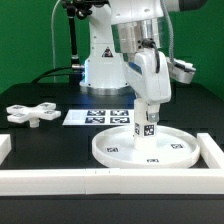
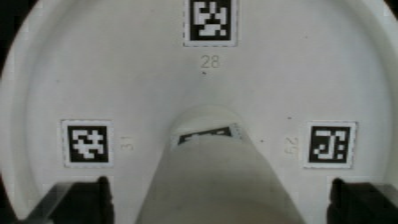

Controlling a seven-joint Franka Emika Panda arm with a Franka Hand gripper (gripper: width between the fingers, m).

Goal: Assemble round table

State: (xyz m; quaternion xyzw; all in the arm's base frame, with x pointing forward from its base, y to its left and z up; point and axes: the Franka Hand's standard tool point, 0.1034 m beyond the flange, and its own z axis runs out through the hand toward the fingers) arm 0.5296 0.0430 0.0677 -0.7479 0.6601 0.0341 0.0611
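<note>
The large rimmed round disc (image 1: 150,152) lies flat on the black table at the exterior view's right. The short cylindrical leg (image 1: 148,125) stands upright on the disc's middle, a tag on its side. My gripper (image 1: 148,110) is straight above, with its fingers down around the leg's upper part. In the wrist view the leg (image 2: 217,165) runs between my fingertips (image 2: 82,202) toward the disc (image 2: 107,70). A strip of disc shows on each side between leg and finger, so my gripper (image 2: 222,202) is open. The cross-shaped base (image 1: 30,113) lies at the left.
The marker board (image 1: 100,117) lies flat behind the disc, in front of the robot's base. White border rails run along the front (image 1: 100,181), the right (image 1: 212,150) and the left (image 1: 4,146) of the table.
</note>
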